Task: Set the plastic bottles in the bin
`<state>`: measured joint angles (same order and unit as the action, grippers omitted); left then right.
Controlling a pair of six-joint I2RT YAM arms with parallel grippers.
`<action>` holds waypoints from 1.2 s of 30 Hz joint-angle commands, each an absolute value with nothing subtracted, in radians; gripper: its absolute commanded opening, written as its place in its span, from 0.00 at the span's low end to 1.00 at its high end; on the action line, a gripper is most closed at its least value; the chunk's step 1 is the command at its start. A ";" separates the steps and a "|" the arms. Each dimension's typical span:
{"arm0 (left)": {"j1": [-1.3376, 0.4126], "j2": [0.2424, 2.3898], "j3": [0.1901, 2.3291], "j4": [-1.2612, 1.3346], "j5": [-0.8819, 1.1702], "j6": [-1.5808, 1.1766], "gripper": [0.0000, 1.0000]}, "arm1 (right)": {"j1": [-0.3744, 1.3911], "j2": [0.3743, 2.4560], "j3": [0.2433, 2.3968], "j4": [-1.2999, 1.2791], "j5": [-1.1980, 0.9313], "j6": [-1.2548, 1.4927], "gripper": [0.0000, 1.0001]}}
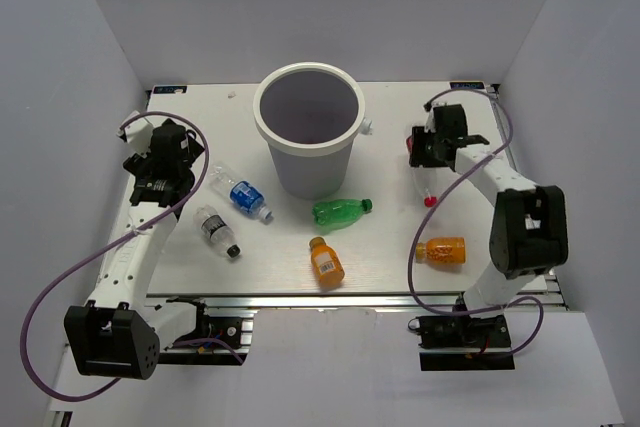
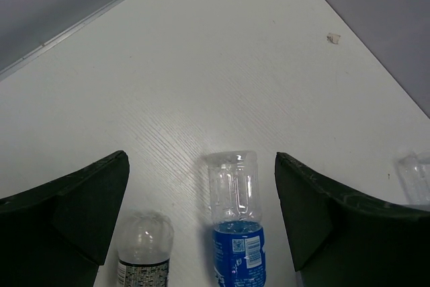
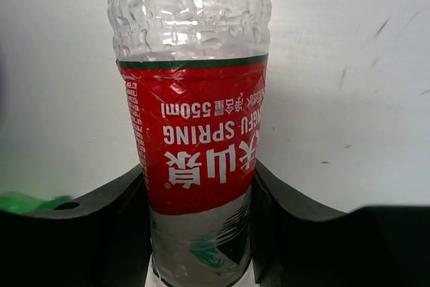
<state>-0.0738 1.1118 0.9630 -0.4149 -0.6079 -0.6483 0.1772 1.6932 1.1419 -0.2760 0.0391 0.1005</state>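
My right gripper is shut on the clear bottle with the red label, with both fingers pressed against its sides. From above, this bottle lies near the table's right side under the right gripper, its red cap pointing toward me. The left gripper is open above the base of the clear bottle with the blue label, not touching it. Beside that one lies the clear bottle with the black cap. The white bin stands at the back centre. In front of it lie a green bottle and two orange bottles.
Grey walls close in the table on the left, back and right. The left gripper sits near the left wall. A small white scrap lies on the table near the back edge. Purple cables loop beside both arms.
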 commanded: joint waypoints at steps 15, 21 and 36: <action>-0.074 0.999 0.819 -0.695 -0.534 -0.977 0.98 | 0.561 1.708 1.988 -0.245 -0.445 -0.072 0.44; -0.074 0.917 0.716 -0.727 -0.483 -0.982 0.98 | 0.611 1.854 2.075 -0.219 -0.466 -0.028 0.57; -0.074 0.951 0.632 -0.559 -0.319 -0.919 0.98 | 0.537 1.717 2.106 -0.339 -0.213 -0.043 0.89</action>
